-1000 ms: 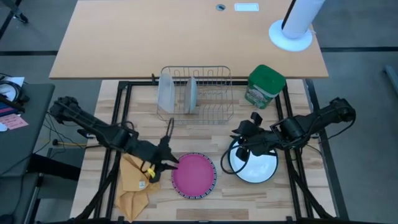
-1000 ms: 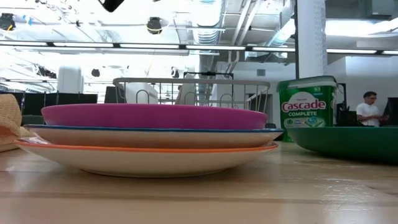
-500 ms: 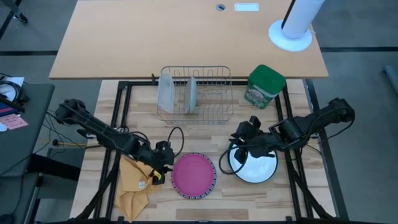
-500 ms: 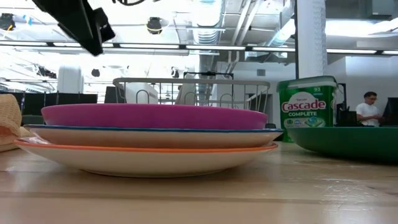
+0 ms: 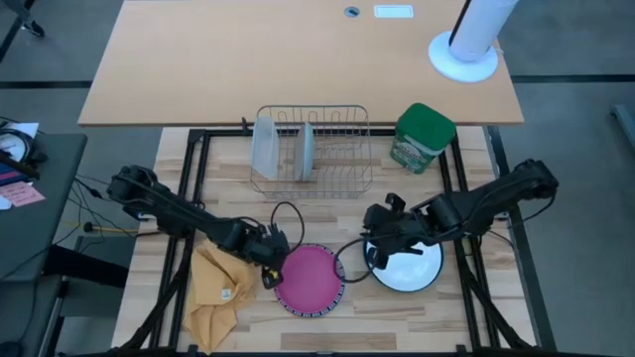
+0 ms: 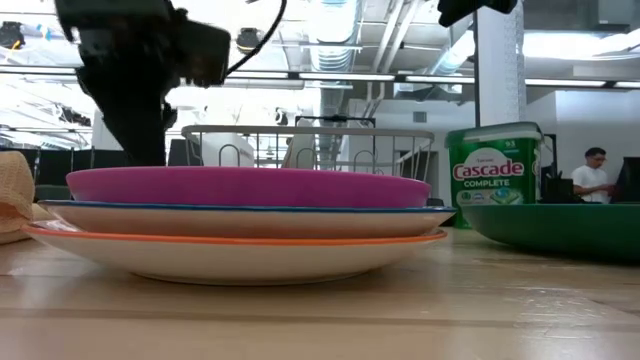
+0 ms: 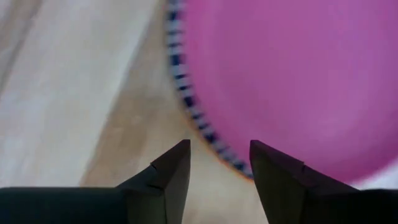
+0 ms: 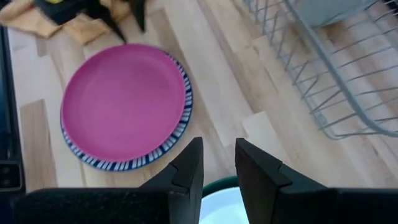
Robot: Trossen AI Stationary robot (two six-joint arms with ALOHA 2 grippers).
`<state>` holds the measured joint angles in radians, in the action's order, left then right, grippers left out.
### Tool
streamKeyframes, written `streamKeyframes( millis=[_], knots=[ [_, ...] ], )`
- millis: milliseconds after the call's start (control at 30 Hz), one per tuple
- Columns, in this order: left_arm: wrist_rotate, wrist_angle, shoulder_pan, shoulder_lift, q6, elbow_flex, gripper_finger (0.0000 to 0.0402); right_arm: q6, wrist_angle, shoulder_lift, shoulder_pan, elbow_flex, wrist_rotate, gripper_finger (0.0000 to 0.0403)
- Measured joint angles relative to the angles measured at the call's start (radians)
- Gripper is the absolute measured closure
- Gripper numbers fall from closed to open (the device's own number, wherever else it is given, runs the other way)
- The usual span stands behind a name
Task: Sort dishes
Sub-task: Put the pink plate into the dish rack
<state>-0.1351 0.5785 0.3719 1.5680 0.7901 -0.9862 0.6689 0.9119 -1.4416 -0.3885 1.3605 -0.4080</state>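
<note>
A magenta-pink plate (image 5: 310, 278) tops a stack of three. Under it lie a white plate with a blue-striped rim (image 6: 240, 218) and one with an orange rim (image 6: 240, 250), which rests on the wooden table. My left gripper (image 7: 217, 149) is open and points down at the stack's left edge, a finger on either side of the striped rim (image 7: 205, 134); in the high view this gripper (image 5: 270, 268) is beside the stack. A white plate with a dark green rim (image 5: 409, 266) lies to the right. My right gripper (image 8: 217, 146) hovers over that plate's left edge, open by a narrow gap with nothing in it.
A wire dish rack (image 5: 332, 169) at the back holds a frosted container (image 5: 266, 147) and an upright grey plate (image 5: 307, 149). A green canister (image 5: 425, 137) stands to its right. A yellow cloth (image 5: 216, 290) lies left of the stack. A person (image 6: 596, 170) sits far behind.
My left gripper has come down and toward the table's right, from above the cloth to the left rim of the plate stack, rolling as it went. My right gripper has shifted a little toward the table's left and down. The plates have not moved.
</note>
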Motion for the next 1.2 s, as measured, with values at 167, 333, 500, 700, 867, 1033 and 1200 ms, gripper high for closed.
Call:
streamKeyframes(
  millis=[167,333,500,700,867,1033,1200],
  knots=[
    [0.0,0.072,-0.045,0.023,0.092,-0.014,0.0227,-0.023,-0.001,-0.002,-0.002,0.0,0.023,0.0308],
    [0.006,0.052,-0.055,0.022,0.109,-0.014,0.0226,-0.024,0.0,-0.002,-0.002,0.0,0.023,0.0308],
    [0.027,0.05,-0.056,0.022,0.113,-0.014,0.0225,-0.026,0.0,-0.002,-0.002,0.0,0.023,0.0307],
    [0.069,0.048,-0.055,0.022,0.144,-0.014,0.0225,-0.025,0.0,-0.002,-0.002,0.0,0.023,0.0308],
    [0.079,0.02,-0.055,0.022,0.124,-0.015,0.0225,-0.023,-0.001,-0.002,-0.002,0.0,0.023,0.0308],
    [0.086,-0.031,-0.054,0.022,0.113,-0.015,0.0225,-0.023,-0.001,-0.002,-0.002,0.0,0.023,0.0308],
    [0.073,-0.039,-0.054,0.022,0.106,-0.015,0.0225,-0.023,-0.001,-0.002,-0.002,0.0,0.023,0.0308]
  ],
)
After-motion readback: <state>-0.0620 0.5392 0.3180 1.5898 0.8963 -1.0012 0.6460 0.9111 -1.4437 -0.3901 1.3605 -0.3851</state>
